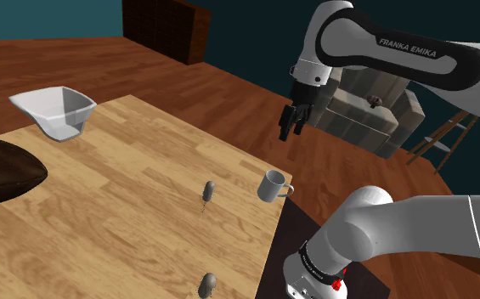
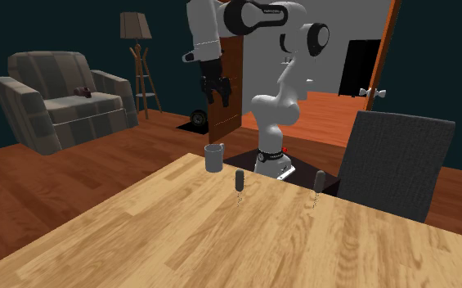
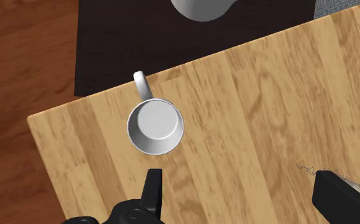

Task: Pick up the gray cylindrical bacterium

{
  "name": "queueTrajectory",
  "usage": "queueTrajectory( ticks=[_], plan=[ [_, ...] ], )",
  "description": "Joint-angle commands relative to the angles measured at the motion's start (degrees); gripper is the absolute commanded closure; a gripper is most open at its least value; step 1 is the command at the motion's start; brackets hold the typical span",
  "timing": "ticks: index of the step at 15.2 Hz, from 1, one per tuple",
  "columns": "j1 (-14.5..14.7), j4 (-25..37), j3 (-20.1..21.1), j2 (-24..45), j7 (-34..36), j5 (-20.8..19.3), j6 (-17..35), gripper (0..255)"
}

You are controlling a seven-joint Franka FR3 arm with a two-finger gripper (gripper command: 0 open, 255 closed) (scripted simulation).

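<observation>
Resting on table [image 1: 119,204]: two gray bacteria [image 1: 207,192], one mug [image 1: 271,185], one bowl [image 1: 55,110].

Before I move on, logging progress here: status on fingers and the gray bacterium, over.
Fingers open, gripper high over table near mug. Gray bacterium upright beside mug, untouched; second bacterium near table edge. Mug close, not blocking.

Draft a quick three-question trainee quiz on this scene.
1. True or false: the gripper is shut.
2. In the wrist view, which thing sits by the corner of the table? A) white mug B) white bowl C) armchair
3. Fill in: ___ gray cylinders stand upright on the table.
Key: 1 false, its fingers stand apart; 2 A; 3 two.
</observation>
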Motion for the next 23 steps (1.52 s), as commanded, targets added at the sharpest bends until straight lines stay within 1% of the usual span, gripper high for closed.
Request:
queueTrajectory(
  ticks=[1, 8, 13, 17, 20, 22, 23],
  plan=[
    [0.0, 0.0, 0.0, 0.0, 0.0, 0.0, 0.0, 0],
    [4.8, -3.0, 10.2, 4.8, 5.9, 1.0, 9.9, 0],
    [7.4, -3.2, 17.5, 10.7, 10.8, 0.1, 16.8, 0],
    [8.8, -2.2, 23.5, 16.9, 15.5, -2.2, 22.0, 0],
    [9.3, -0.7, 27.9, 22.4, 19.7, -5.2, 25.3, 0],
    [9.5, 0.6, 30.8, 26.5, 22.9, -8.0, 27.1, 0],
    [9.5, 0.7, 31.0, 26.9, 23.3, -8.3, 27.3, 0]
  ],
)
